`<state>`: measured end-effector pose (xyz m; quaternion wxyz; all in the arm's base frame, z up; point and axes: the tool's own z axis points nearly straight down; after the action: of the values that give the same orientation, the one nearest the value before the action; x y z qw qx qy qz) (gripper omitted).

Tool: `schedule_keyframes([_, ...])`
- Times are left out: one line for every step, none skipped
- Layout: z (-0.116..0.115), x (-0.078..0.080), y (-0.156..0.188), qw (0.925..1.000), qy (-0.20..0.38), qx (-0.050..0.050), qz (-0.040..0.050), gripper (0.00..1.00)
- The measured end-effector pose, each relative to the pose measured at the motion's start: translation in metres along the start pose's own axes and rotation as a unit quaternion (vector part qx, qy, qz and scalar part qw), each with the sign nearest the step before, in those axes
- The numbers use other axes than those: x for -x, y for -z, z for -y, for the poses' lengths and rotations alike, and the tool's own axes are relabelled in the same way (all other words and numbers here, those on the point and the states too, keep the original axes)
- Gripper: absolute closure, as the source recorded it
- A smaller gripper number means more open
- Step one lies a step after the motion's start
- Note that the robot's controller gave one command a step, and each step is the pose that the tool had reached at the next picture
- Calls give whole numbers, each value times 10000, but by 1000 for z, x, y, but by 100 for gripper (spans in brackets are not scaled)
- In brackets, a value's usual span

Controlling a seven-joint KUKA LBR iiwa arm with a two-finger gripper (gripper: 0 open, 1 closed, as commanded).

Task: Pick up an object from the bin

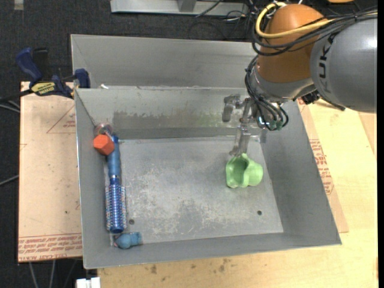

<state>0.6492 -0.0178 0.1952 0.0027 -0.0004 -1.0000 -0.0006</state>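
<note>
A pale green, lumpy soft-plastic thing (244, 173) lies on the bin floor at the right, near the right wall. My gripper (240, 152) hangs straight down over its upper edge, with its tip at or just touching the top of the green thing. How it stands there is hidden by its own narrow shape. A long blue brush-like tool (114, 191) with an orange cap (103, 144) lies along the left wall, far from the gripper.
A small blue piece (128, 240) rests in the front left corner, just below the blue tool. The arm with its orange cover comes in over the back right corner. The sloping right wall is close to the green thing.
</note>
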Motion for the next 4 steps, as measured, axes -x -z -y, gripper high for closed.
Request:
schedule_keyframes([69, -42, -80, 9871, 1603, -9, 5, 0])
schedule_keyframes([101, -59, -128, 9842, 1769, 4, 13, 0])
schedule_keyframes([99, -55, -123, 9839, 1787, -8, 60, 100])
schedule_keyframes([111, -4, -43, 8747, 4847, -35, 58, 100])
